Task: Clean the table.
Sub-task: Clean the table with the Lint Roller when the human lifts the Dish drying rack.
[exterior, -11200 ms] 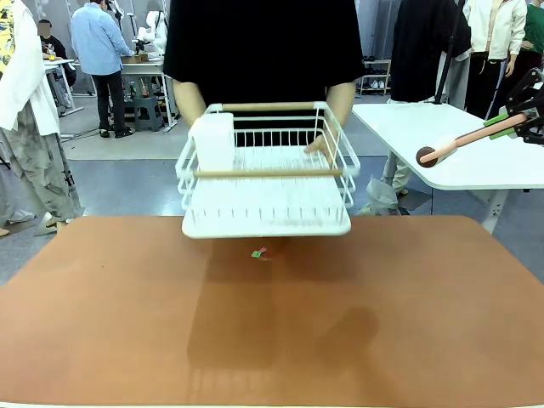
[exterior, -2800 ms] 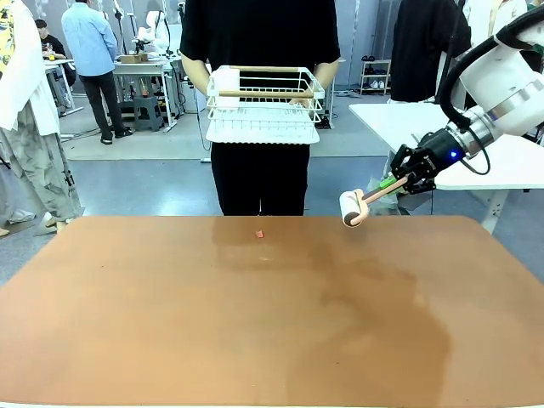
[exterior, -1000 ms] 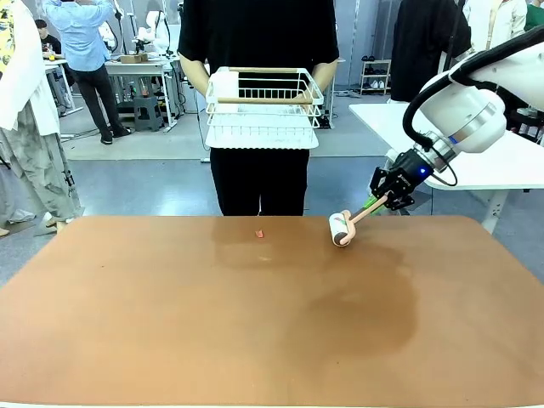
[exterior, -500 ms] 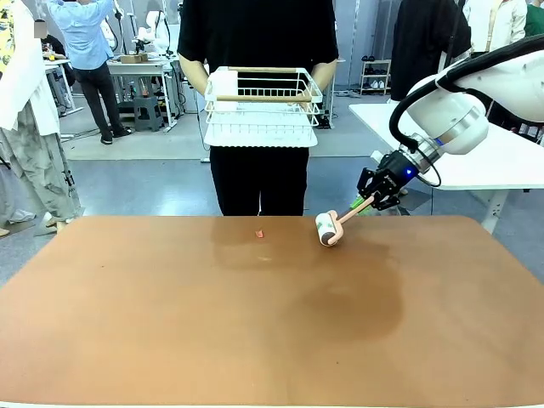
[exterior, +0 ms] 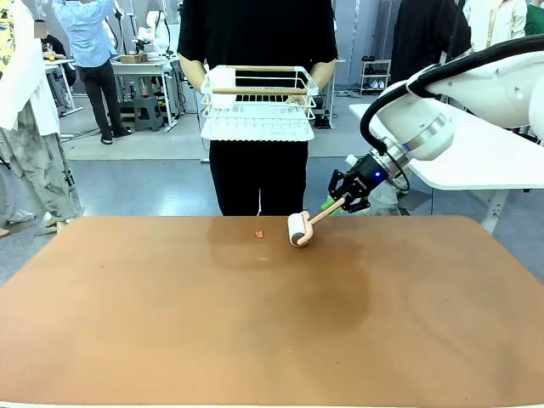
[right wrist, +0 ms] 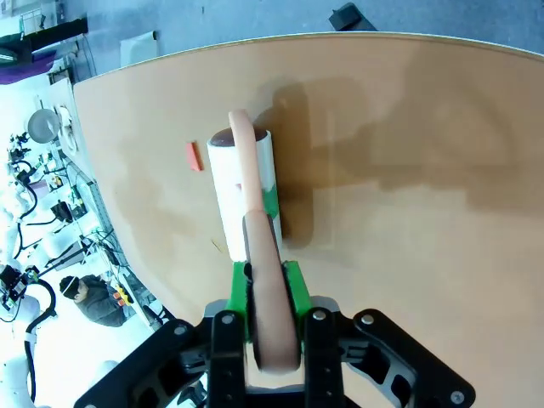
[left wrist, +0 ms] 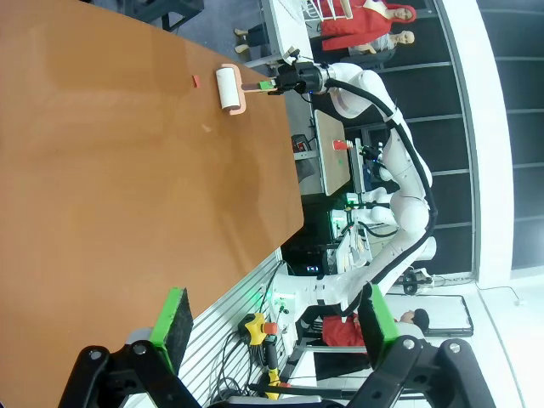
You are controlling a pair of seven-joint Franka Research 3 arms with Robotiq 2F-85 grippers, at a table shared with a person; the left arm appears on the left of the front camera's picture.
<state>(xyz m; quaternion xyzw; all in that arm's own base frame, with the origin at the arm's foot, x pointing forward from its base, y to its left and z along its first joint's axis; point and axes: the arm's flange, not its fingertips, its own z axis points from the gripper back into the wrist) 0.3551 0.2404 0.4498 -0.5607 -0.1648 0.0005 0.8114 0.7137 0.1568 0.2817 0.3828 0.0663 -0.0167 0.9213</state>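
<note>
The table (exterior: 170,323) is lying in front of the person (exterior: 255,34), a red scrap (exterior: 260,233) sitting near its far edge; the right gripper (exterior: 333,202), clamping the lint roller (exterior: 298,229) by its handle, is bringing it toward the scrap; the left gripper (left wrist: 272,327) is gaping empty

You see the table (exterior: 127,340) filling the lower half of the frame, its brown top carrying one small red scrap (exterior: 260,233) near the far edge, just below centre.
</note>
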